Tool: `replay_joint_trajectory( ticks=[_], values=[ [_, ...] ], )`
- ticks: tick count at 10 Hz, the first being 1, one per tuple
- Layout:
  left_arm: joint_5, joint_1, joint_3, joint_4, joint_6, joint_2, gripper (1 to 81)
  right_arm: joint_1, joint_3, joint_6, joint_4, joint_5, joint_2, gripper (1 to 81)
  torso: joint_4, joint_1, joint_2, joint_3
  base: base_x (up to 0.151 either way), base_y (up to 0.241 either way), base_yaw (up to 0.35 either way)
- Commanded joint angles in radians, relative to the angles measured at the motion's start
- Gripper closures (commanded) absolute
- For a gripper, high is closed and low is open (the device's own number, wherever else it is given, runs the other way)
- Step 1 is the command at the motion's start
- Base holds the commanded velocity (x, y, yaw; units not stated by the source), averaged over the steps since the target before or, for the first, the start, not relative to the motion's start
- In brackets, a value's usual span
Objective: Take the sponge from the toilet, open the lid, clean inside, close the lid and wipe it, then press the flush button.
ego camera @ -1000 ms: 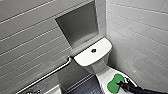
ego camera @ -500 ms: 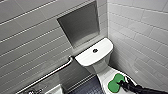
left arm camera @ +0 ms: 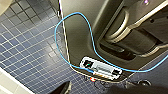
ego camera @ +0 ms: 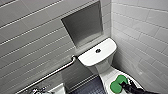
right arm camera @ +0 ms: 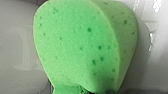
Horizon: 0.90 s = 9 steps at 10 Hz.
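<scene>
Grey wall tiles [ego camera: 35, 42]; R jaws clamped on folded sponge [ego camera: 117, 84] over half-cropped lid [ego camera: 108, 75]; L jaws unclear.

A blue cable [left arm camera: 55, 37] loops over the robot's grey body [left arm camera: 80, 37] to a small white box [left arm camera: 101, 68]. Blue floor tiles [left arm camera: 30, 57] lie beside.

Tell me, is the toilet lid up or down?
Down, it seems: the lid lies flat in front of the tank, with the green sponge on top of it.
</scene>
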Motion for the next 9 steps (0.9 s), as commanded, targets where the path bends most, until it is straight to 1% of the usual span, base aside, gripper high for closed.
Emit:
replay_joint_trajectory(
  ticks=[1,2,4,5,7,9],
  values=[
    [0.094,0.006,-0.011,0.003,0.007,-0.024,1.0,-0.061,0.17,0.009,0.053,0.083,-0.141,81.1,0.0,0.0,0.0,0.0,0.0,0.0,0.0],
    [0.094,0.006,-0.011,0.003,0.007,-0.023,1.0,-0.103,0.267,0.008,0.049,0.177,-0.205,81.1,0.0,0.0,0.0,0.0,0.0,0.0,0.0],
    [0.094,0.008,-0.011,0.003,0.007,-0.021,1.0,-0.17,0.457,0.008,0.043,0.332,-0.331,81.1,0.0,0.0,0.0,0.0,0.0,0.0,0.0],
    [0.094,0.008,-0.011,0.004,0.007,-0.02,1.0,-0.203,0.53,0.006,0.046,0.421,-0.373,81.1,0.0,0.0,0.0,0.0,0.0,0.0,0.0],
    [0.094,0.013,-0.011,0.004,0.007,-0.02,1.0,-0.267,0.585,0.02,0.058,0.516,-0.405,81.1,0.0,0.0,0.0,0.0,0.0,0.0,0.0],
    [0.094,0.013,-0.011,0.004,0.007,-0.02,1.0,-0.357,0.639,0.028,0.05,0.607,-0.432,81.1,0.0,0.0,0.0,0.0,0.0,0.0,0.0]
  ],
)
